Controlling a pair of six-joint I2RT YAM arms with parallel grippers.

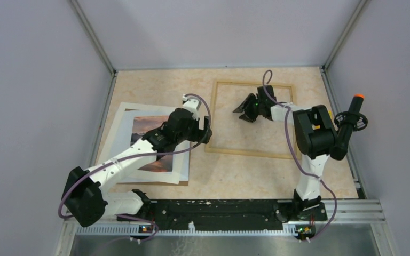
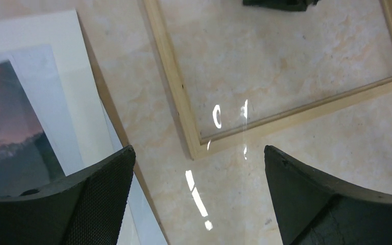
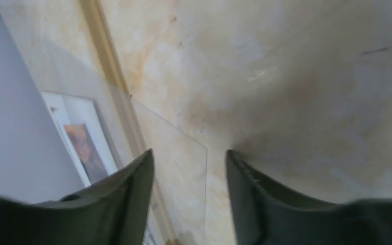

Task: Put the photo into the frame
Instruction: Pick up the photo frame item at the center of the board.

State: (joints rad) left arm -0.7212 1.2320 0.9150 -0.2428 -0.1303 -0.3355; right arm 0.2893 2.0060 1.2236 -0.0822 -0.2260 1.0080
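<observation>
On table (image 1: 235, 176) | photo (image 1: 145, 126): 1 | frame (image 1: 245, 151): 1 | white mat (image 1: 120, 115): 1

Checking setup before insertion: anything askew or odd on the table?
The photo and the white sheets under it lie fanned out and rotated, edges not lined up. The frame sits slightly crooked too. Nothing looks spilled or broken.

- Marble-patterned table (image 1: 235, 176): fills the middle of the top view.
- White mat (image 1: 123, 114): flat at 9 o'clock.
- Brown backing board (image 2: 113, 109): beneath the mat, with only its edge showing.
- Grey walls (image 1: 32, 80): from 9 through 12 to 3 o'clock.
</observation>
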